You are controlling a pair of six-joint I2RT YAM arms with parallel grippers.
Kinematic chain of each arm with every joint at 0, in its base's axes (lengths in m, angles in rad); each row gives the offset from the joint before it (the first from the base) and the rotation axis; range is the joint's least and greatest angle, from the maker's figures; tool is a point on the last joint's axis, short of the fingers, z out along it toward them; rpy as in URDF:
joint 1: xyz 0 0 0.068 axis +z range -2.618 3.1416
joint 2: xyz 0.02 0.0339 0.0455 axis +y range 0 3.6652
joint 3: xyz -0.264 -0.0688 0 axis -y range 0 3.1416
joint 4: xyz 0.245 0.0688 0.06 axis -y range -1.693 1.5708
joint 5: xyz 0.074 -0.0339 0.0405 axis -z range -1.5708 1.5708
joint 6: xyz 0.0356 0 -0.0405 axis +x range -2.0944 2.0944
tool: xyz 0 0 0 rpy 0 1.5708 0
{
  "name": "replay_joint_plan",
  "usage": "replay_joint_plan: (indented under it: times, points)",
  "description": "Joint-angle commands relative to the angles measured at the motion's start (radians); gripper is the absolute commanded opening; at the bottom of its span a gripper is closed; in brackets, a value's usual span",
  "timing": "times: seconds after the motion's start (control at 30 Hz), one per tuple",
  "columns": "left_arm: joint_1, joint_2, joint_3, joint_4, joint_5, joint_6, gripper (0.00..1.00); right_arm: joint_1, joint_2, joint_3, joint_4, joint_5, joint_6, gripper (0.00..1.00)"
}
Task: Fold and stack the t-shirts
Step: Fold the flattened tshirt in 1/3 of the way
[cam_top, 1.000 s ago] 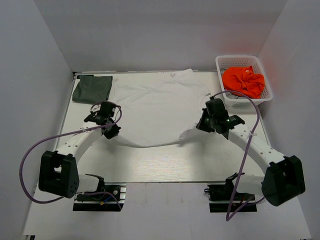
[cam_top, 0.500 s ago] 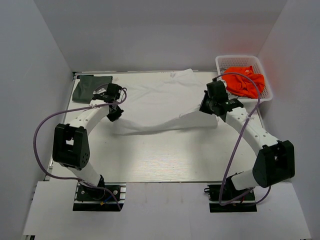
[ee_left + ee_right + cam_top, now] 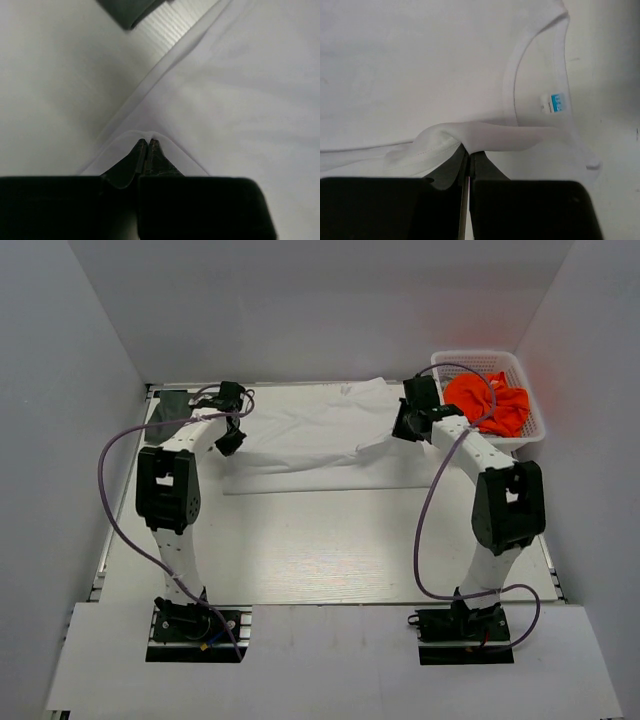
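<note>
Top external: table [image 3: 330,560] carries the white t-shirt [image 3: 310,435] across its far end, near edge lifted and folded over.
We see a basket [image 3: 530,435] holding an orange cloth [image 3: 490,400] at far right, and the dark grey-green t-shirt [image 3: 172,405] in the far-left corner. Our left gripper [image 3: 147,145] is pinched tight on a white edge fold. Our right gripper [image 3: 468,152] is clamped on bunched white cloth near the collar. A blue tag [image 3: 557,102] sits inside the neckline.

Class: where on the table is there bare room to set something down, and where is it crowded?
Free: the near half of the table, between the white t-shirt and the arm bases. Crowded: the far strip, holding dark t-shirt, left gripper, right gripper and basket.
</note>
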Motion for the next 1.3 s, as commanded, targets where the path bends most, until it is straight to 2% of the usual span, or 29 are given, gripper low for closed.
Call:
replay_joint_plan:
  times: [0.0, 0.03, 0.07, 0.1, 0.13, 0.17, 0.2, 0.27, 0.37, 0.4, 0.47, 0.53, 0.6, 0.7, 0.87, 1.07, 1.13, 1.27]
  points:
    - [0.037, 0.058, 0.096, -0.045, -0.03, -0.015, 0.05, -0.019, 0.102, 0.113, 0.024, -0.002, -0.048, 0.0]
    - [0.037, 0.068, 0.11, -0.045, -0.012, -0.015, 0.13, -0.026, 0.122, 0.13, 0.028, 0.004, -0.048, 0.0]
    - [0.047, 0.078, 0.122, -0.003, 0.019, -0.001, 0.54, -0.036, 0.142, 0.18, -0.002, 0.015, -0.045, 0.0]
    - [0.048, 0.09, 0.122, 0.011, 0.03, -0.001, 0.84, -0.039, 0.213, 0.244, -0.018, 0.024, -0.039, 0.12]
    - [0.048, 0.09, 0.147, 0.027, 0.039, 0.017, 1.0, -0.043, 0.232, 0.272, -0.028, 0.028, -0.062, 0.2]
    - [0.048, 0.09, 0.164, 0.027, 0.048, 0.028, 1.0, -0.046, 0.263, 0.318, -0.019, 0.03, -0.074, 0.4]
    - [0.048, 0.09, 0.178, 0.016, 0.048, 0.039, 1.0, -0.045, 0.275, 0.363, -0.022, 0.016, -0.103, 0.54]
    - [0.048, 0.069, 0.188, 0.016, 0.048, 0.06, 1.0, -0.043, 0.3, 0.412, -0.053, -0.027, -0.135, 0.65]
    - [0.035, -0.024, 0.129, 0.051, 0.048, 0.092, 1.0, -0.036, 0.234, 0.339, -0.041, -0.071, -0.142, 0.77]
    - [0.035, -0.052, 0.078, 0.079, 0.048, 0.108, 1.0, -0.036, 0.211, 0.223, 0.011, -0.112, -0.143, 0.9]
    - [0.026, -0.108, 0.011, 0.122, 0.112, 0.132, 1.0, -0.037, 0.122, 0.137, 0.06, -0.137, -0.143, 0.9]
    - [0.026, -0.183, -0.116, 0.232, 0.193, 0.155, 1.0, -0.042, 0.07, 0.009, 0.125, -0.183, -0.137, 0.9]
    - [0.026, -0.212, -0.216, 0.313, 0.24, 0.165, 1.0, -0.039, 0.068, -0.035, 0.137, -0.183, -0.128, 0.9]
    - [0.017, -0.212, -0.284, 0.352, 0.289, 0.175, 1.0, -0.045, 0.102, -0.071, 0.162, -0.219, -0.108, 0.9]
    - [0.017, -0.1, -0.318, 0.37, 0.355, 0.175, 1.0, -0.042, 0.165, -0.095, 0.177, -0.229, -0.07, 0.9]
    - [0.017, -0.068, -0.408, 0.329, 0.372, 0.165, 1.0, -0.042, 0.121, -0.209, 0.186, -0.24, -0.037, 0.9]
    - [0.017, -0.101, -0.46, 0.319, 0.358, 0.155, 1.0, -0.048, 0.047, -0.311, 0.173, -0.2, -0.011, 0.9]
    - [0.017, -0.314, -0.684, 0.331, 0.389, 0.123, 1.0, -0.028, -0.109, -0.56, 0.159, -0.197, 0.041, 0.9]
